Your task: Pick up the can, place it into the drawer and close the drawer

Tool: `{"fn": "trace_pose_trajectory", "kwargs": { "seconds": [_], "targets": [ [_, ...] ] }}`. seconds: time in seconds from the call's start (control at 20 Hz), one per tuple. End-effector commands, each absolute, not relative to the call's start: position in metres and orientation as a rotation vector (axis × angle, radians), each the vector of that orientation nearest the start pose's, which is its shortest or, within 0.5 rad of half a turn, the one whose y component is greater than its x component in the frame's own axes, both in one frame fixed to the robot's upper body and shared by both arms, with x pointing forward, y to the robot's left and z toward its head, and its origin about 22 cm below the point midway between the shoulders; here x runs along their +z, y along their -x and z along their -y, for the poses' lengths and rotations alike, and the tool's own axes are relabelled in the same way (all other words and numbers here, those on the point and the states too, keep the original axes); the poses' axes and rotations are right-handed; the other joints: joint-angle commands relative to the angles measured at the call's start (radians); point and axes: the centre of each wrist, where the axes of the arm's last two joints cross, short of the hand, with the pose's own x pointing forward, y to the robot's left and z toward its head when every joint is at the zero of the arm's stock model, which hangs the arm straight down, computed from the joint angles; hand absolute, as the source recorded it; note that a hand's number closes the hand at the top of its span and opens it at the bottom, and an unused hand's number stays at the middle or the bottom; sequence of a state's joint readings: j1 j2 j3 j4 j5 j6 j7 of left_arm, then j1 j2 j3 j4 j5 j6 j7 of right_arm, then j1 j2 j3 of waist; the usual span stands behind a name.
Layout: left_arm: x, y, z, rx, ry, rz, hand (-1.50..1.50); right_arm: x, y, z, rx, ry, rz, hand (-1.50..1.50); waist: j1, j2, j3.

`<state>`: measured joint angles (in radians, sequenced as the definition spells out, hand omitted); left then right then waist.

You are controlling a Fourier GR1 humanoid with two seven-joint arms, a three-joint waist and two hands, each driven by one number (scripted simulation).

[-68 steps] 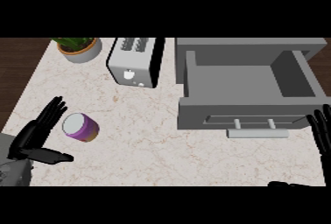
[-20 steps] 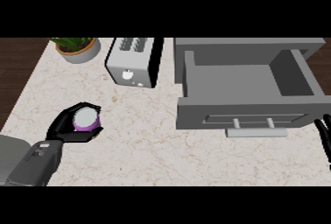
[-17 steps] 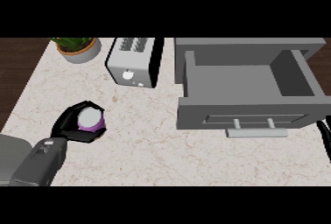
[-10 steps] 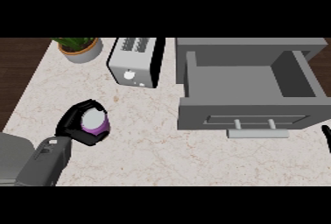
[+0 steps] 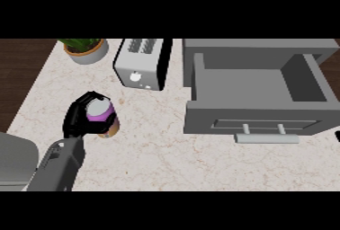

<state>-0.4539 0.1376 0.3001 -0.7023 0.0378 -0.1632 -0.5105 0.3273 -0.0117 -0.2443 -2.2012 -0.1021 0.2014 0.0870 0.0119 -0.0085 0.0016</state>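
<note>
Can [image 5: 100, 112] sits in my left hand [image 5: 81, 117], fingers curled round it, over the counter [image 5: 166, 152] near its left edge. Beyond it, a toaster [image 5: 140, 64] and potted plant [image 5: 85, 48] stand along the back edge. I see the drawer [image 5: 259, 90] open at the right.

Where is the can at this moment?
In the head view, the can is at the counter's left side, held in the left hand, below the toaster and left of the open drawer.
</note>
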Motion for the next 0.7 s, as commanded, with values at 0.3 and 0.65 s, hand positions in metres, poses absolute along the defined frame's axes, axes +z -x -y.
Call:
{"fn": "trace_pose_trajectory", "kwargs": {
  "seconds": [0.3,0.65],
  "targets": [
    [0.026,-0.337,-0.214,0.008,0.008,1.775,1.50,0.097,-0.131,0.310,-0.054,0.181,1.831,-1.50,-0.010,0.003,0.000],
    [0.079,-0.331,-0.172,-0.053,0.054,1.772,1.50,0.095,-0.152,0.312,-0.041,0.203,1.831,-1.50,-0.011,0.007,-0.001]
  ]
}}
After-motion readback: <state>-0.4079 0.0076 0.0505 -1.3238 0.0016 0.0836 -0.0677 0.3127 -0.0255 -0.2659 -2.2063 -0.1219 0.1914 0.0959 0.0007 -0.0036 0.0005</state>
